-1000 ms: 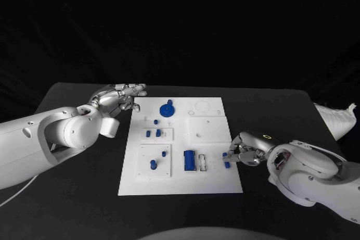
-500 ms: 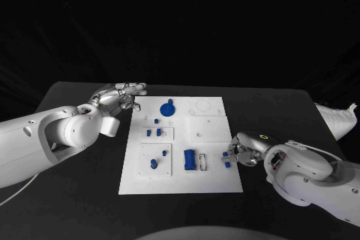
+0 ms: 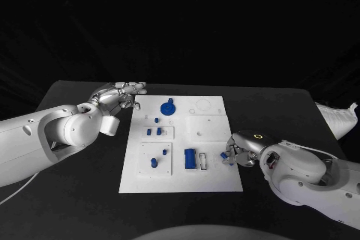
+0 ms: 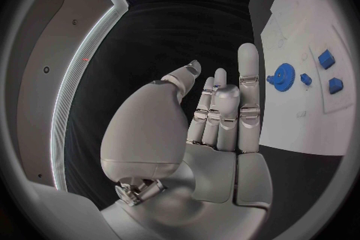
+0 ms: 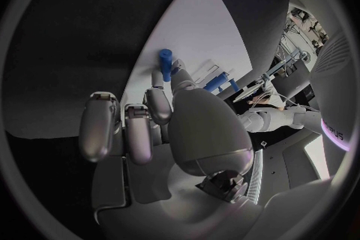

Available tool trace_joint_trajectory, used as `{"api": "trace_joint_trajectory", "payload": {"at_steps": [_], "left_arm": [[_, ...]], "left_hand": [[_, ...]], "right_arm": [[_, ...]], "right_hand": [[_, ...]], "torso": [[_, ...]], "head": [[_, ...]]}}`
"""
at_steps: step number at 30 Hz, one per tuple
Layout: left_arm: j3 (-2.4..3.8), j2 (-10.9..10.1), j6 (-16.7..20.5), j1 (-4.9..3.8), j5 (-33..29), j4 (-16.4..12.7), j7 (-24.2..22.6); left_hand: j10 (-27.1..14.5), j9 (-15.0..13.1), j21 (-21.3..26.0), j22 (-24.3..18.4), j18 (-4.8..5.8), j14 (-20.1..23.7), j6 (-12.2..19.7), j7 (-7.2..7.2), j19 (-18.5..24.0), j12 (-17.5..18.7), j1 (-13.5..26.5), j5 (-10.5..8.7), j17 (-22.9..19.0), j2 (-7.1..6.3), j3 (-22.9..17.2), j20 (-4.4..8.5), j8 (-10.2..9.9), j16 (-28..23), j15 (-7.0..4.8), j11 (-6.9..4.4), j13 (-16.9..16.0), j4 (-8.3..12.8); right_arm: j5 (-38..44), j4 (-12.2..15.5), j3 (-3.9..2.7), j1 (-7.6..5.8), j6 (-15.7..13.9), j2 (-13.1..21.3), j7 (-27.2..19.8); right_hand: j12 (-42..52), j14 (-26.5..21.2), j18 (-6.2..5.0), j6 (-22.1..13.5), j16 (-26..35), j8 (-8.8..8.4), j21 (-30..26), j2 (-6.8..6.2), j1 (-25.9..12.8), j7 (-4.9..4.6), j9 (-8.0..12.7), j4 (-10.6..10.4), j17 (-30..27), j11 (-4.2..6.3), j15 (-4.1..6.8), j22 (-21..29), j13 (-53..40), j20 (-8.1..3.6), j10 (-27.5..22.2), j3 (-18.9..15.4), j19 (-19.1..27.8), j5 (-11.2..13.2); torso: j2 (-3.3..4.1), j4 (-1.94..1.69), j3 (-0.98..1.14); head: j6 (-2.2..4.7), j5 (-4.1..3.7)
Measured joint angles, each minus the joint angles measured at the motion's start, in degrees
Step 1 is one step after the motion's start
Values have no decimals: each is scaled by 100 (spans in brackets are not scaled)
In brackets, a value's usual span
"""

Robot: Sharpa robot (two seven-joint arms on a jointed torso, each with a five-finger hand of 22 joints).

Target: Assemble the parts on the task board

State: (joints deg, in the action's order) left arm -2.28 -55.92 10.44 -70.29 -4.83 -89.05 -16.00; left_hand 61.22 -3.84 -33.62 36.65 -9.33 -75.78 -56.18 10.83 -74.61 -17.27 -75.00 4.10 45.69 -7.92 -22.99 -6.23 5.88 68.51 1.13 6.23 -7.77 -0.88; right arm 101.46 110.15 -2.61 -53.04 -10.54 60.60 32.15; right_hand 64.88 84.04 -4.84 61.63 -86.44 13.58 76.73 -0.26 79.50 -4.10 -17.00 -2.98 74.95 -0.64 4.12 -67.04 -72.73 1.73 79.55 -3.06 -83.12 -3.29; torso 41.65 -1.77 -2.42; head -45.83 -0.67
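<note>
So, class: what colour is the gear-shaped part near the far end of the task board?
Blue. The gear-shaped part shows best in the left wrist view.

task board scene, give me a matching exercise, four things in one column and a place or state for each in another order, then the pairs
Things:
1. blue gear
2. left hand
3. right hand
4. blue block

Places or states:
A. pinching a small blue peg at the board's right edge
B. lying on the near part of the task board
C. sitting on the far part of the board
D. holding nothing, off the board's far left corner

Pairs: 1-C, 2-D, 3-A, 4-B
</note>
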Motion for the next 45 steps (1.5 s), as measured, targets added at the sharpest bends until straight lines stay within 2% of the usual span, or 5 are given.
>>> {"api": "trace_joint_trajectory", "payload": {"at_steps": [3, 8, 18, 29, 45], "left_arm": [[0, -2, 0, 0, 0, 0, 0], [0, -2, -1, 0, 0, 1, 0], [0, 2, -2, 2, 0, 4, 0], [-1, 4, -3, 4, 0, 5, 0], [-1, 2, -3, 5, 0, -4, 0]], "left_hand": [[0, 0, 0, 0, 0, 0, 0, 0, 0, 0, 0, 0, 0, 0, 0, 0, 0, 0, 0, 0, 0, 0], [0, 0, 0, 0, 0, 0, 0, 0, 0, 0, 0, 0, 0, 0, 0, 0, 0, 0, 0, 0, 0, 0], [0, 0, 0, 1, 0, 0, 0, 0, 0, 0, 0, 0, -29, 0, 16, 0, 0, 0, 0, 0, -5, 16], [0, 0, 0, 1, 0, 0, 0, 0, 0, 0, 0, 0, -29, 0, 16, 0, 0, 0, 0, 0, -4, 16], [0, 0, 0, 1, 0, 0, 0, 0, 0, 0, 0, 0, -28, 0, 16, 0, 0, 0, 0, 0, -4, 16]], "right_arm": [[154, 17, -1, 14, 34, -23, 1], [270, 23, 6, 30, -27, -35, 1], [-15, 15, 35, 64, -425, -35, -1], [-654, 98, 40, 71, -841, 1, -18], [-1762, 227, 37, 68, -1212, -16, -9]], "right_hand": [[-1, 11, 0, 50, 0, -40, 0, 57, 151, 11, 38, 181, 0, 11, 6, -22, -35, -9, -15, 202, -8, -66], [-6, 5, 0, 80, 0, -146, 0, 214, -6, 1, 102, 38, 0, -9, 12, -49, -13, -29, -36, 530, -29, -608], [-11, -12, 0, 85, 0, -260, 22, 351, -147, 4, 109, -94, -1, 0, 30, -119, -29, -49, -45, 1208, -49, -643], [53, 18, 0, 136, -24, -286, 49, 25, -473, -45, 50, -143, -1, -20, 62, -156, -114, -62, -22, 1536, -62, -716], [97, 19, 0, 250, -23, -287, 48, -107, -605, 24, 46, -161, -2, 19, 63, -175, -120, -69, 17, 1584, -69, -805]], "torso": [[0, 1, 1], [-1, 1, 1], [-3, 0, 3], [-3, 1, 1], [1, -3, -3]], "head": [[-4, 3], [-10, 3], [-10, 15], [-11, 13], [-23, 5]]}}
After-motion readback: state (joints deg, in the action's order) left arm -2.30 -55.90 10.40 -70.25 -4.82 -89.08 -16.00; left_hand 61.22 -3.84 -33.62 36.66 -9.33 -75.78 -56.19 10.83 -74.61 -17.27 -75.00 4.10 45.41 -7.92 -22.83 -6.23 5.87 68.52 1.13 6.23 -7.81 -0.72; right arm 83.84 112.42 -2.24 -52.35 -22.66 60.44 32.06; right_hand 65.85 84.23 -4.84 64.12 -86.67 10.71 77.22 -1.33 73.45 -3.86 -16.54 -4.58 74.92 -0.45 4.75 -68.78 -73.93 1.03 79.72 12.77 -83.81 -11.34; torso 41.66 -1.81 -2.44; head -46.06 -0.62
